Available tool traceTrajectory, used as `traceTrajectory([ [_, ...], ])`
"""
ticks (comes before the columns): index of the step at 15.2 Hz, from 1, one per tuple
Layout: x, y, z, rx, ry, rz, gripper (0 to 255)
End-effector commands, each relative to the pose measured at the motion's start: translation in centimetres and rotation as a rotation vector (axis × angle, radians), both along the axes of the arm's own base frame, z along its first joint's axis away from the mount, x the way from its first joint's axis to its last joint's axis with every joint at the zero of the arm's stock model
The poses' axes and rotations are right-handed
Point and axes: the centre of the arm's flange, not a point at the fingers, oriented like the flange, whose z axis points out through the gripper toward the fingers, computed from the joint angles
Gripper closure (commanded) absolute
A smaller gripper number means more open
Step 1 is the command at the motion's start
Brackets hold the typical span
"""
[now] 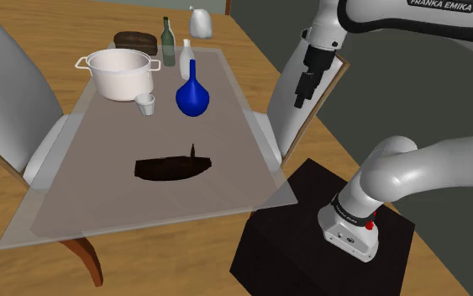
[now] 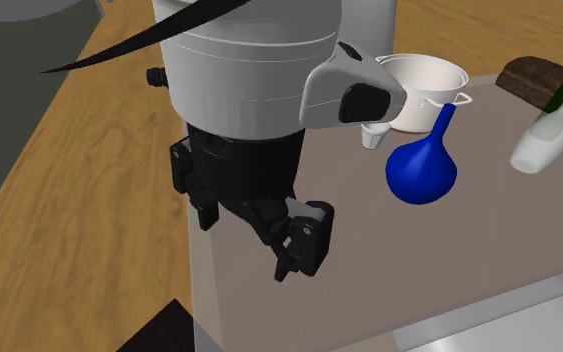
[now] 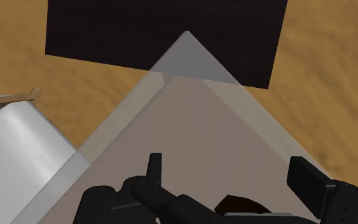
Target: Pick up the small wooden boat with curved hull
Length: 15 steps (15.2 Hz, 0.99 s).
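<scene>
Dark boat (image 1: 173, 168) lies below claw (image 3: 230, 167).

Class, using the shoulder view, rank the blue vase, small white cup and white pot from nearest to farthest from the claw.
1. Blue vase, mid-table, nearest the claw.
2. Small white cup, on the vase's left in that view.
3. White pot, farthest, beyond the cup on the view's left.

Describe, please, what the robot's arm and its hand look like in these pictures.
The arm is glossy white, built of rounded, tube-like links with white joints. One link bears FRANKA EMIKA lettering, and a small red dot marks the link nearest the stand. The hand is all black and blocky, with two flat fingers.
</scene>
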Motion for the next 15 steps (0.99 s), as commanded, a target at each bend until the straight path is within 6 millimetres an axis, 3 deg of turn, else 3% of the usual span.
traceTrajectory([
  [1,0.0,0.0,0.0,0.000,0.000,0.000,0],
  [15,12.6,6.5,-10.8,0.008,-0.075,0.245,0],
])
